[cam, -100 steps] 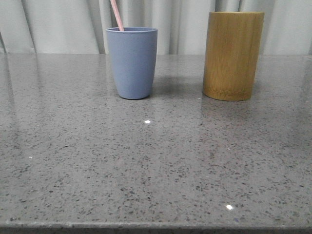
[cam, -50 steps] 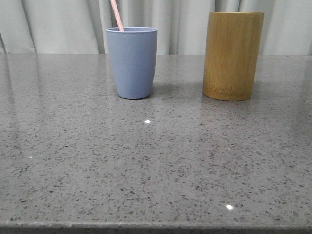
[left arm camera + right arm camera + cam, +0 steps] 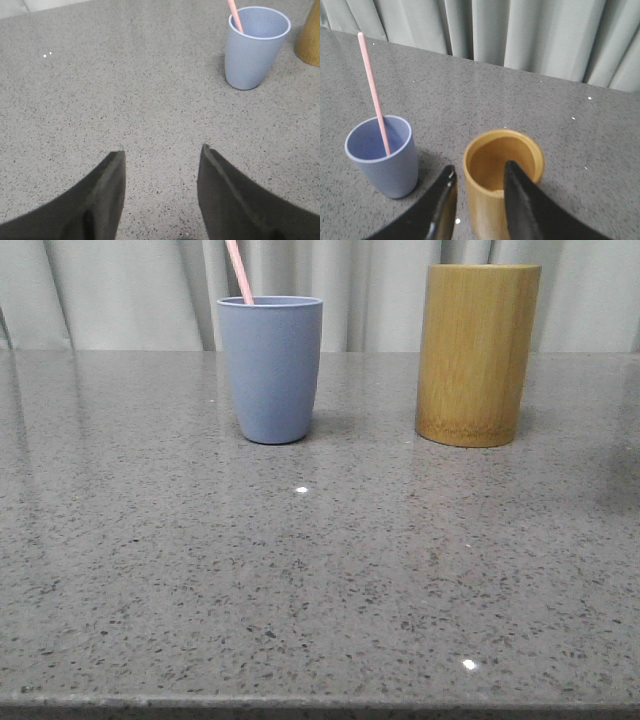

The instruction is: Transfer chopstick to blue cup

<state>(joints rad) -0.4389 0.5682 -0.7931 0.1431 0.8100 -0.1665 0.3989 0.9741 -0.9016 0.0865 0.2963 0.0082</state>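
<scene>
A pale pink chopstick (image 3: pixel 239 271) stands leaning in the blue cup (image 3: pixel 271 370) at the back middle of the table. Both also show in the left wrist view, chopstick (image 3: pixel 235 16) in cup (image 3: pixel 255 47), and in the right wrist view, chopstick (image 3: pixel 374 95) in cup (image 3: pixel 382 155). My left gripper (image 3: pixel 162 152) is open and empty, high over bare table, well short of the cup. My right gripper (image 3: pixel 479 170) is open and empty, high above the bamboo cylinder (image 3: pixel 502 177), whose inside looks empty. Neither gripper shows in the front view.
The yellow-brown bamboo cylinder (image 3: pixel 478 355) stands to the right of the blue cup, a small gap between them. The speckled grey table (image 3: pixel 320 580) runs to a front edge at the bottom. Pale curtains (image 3: pixel 130 290) hang behind the table.
</scene>
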